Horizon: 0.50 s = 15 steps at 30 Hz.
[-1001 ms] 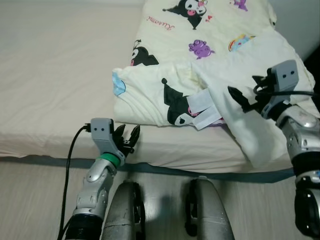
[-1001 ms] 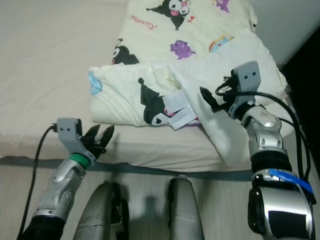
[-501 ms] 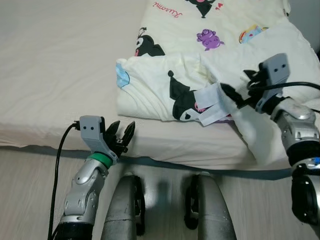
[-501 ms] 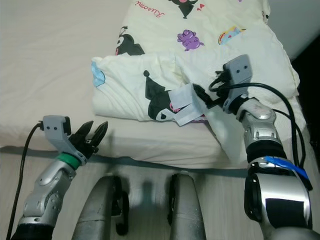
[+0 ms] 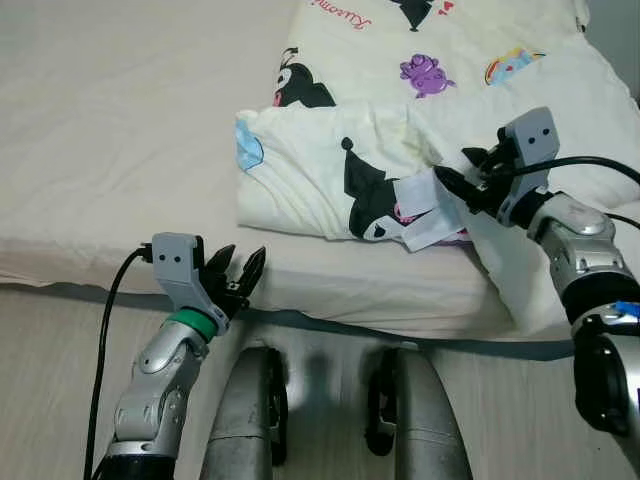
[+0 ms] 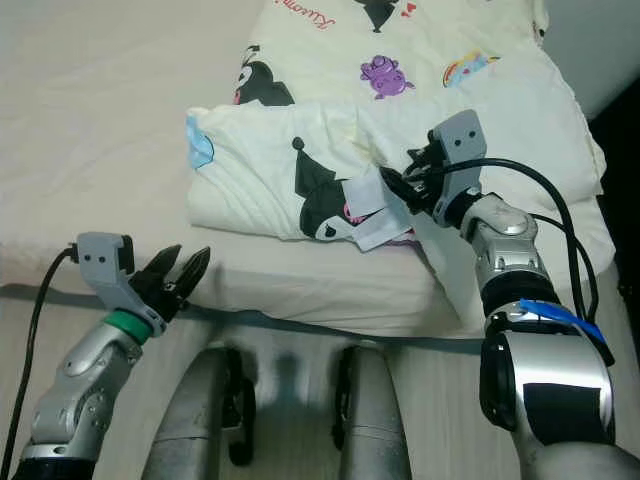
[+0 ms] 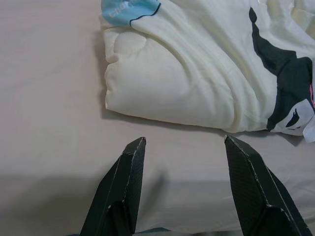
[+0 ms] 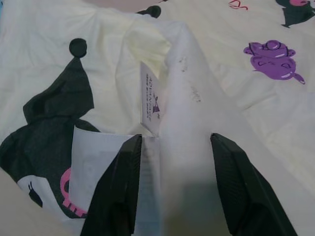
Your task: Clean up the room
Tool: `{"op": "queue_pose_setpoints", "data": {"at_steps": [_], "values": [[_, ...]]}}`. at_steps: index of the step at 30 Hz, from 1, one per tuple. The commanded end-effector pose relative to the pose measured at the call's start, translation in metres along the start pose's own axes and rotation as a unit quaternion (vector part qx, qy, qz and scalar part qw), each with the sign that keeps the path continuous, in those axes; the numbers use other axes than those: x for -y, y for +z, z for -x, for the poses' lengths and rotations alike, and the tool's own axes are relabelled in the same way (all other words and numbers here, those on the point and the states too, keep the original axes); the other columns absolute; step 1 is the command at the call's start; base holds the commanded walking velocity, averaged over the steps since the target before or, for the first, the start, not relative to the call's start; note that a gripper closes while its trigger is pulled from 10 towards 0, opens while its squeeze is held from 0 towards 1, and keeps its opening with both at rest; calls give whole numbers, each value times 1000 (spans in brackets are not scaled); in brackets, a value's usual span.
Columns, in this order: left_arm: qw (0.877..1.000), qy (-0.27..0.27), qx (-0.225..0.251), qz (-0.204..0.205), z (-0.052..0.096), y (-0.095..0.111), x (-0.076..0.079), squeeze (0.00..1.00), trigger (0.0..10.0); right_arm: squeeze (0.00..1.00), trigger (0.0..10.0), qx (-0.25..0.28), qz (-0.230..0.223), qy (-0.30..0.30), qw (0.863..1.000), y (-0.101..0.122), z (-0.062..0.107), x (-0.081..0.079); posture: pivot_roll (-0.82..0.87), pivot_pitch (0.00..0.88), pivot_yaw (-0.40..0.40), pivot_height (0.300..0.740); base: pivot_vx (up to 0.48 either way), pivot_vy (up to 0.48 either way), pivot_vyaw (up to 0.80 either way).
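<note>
So the right pincer (image 6: 398,186) straddles the blanket (image 5: 330,180) fold, probably to grab it; left pincer (image 5: 238,275) hangs wide open by the bed (image 5: 120,130).

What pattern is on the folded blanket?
Cream blanket with black, purple and blue cartoon characters; clearest in the left eye view.

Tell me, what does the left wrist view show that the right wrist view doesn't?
The left wrist view shows bare bed sheet and the folded blanket's edge, with a blue patch, beyond the open left hand. The right wrist view shows a white care label and a purple cartoon figure, with the open right hand astride a raised fold. Both show the cream cartoon blanket.
</note>
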<state>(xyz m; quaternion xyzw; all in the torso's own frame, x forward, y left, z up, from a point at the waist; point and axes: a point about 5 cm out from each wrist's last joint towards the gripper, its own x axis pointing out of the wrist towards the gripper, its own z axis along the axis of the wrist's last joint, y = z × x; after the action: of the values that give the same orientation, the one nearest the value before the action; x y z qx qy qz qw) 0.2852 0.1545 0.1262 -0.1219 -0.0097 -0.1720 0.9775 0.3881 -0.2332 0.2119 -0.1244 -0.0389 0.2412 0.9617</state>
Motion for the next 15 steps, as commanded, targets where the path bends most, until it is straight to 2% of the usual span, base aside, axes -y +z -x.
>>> {"op": "queue_pose_setpoints", "data": {"at_steps": [1,15], "values": [[1000,5,-13,9,5,-6,-1,0,10000,0,0,-15,1,5,1000,-6,2,0,148,345,59,628,0,0,0],[1000,-4,-17,12,4,-6,3,0,10000,0,0,-19,-1,9,1000,-9,5,1,141,329,67,628,0,0,0]]}}
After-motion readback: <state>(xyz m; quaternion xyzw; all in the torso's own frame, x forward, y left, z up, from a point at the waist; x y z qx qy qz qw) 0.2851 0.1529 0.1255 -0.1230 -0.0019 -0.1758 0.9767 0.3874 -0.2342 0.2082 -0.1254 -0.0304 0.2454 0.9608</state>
